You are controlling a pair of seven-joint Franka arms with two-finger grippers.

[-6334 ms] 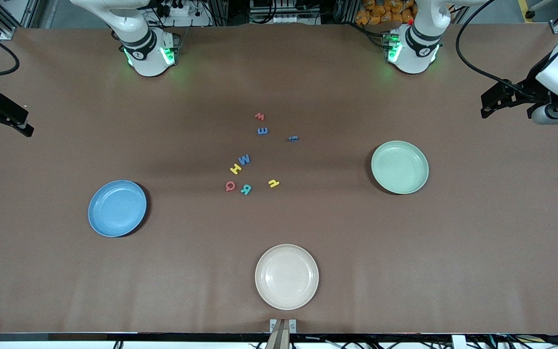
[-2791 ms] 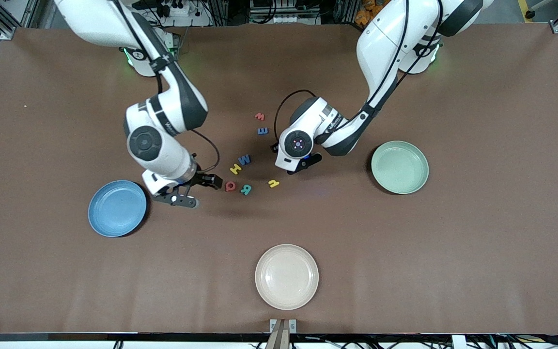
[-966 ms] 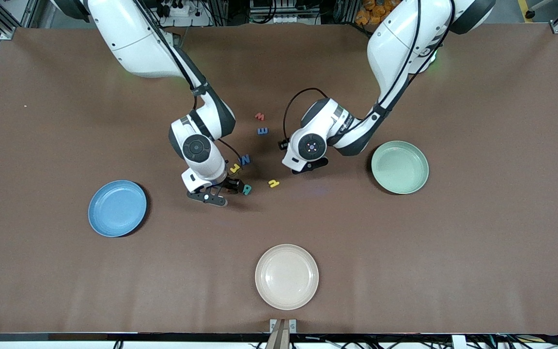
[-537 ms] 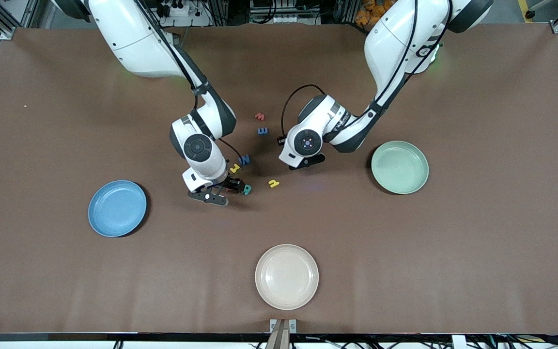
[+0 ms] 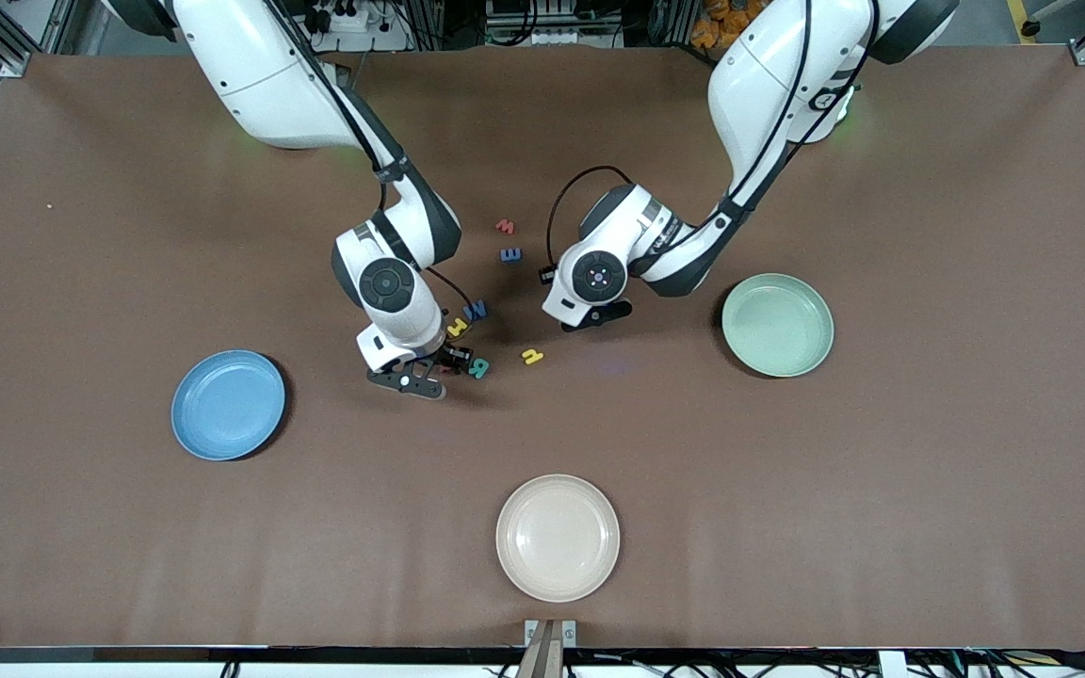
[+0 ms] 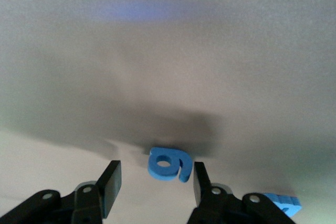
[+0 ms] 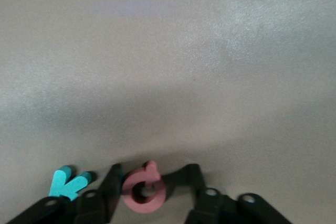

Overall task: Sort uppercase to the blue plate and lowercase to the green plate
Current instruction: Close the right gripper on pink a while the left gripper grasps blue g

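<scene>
On the table [image 5: 882, 490], right end effector [image 7: 152, 190] straddles red Q [image 7: 143, 192].

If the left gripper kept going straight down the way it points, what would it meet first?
Probably the small blue letter: it lies on the table between the left gripper's fingers, which look open around it. Whether they touch it yet is unclear.

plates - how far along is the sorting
Done: nothing; the blue plate and green plate hold no letters.
In hand: the right gripper straddles the Q and the left gripper straddles the a, both letters on the table, jaws not yet shut.
Left: all eight, including R, H, W, r, m, w.
</scene>
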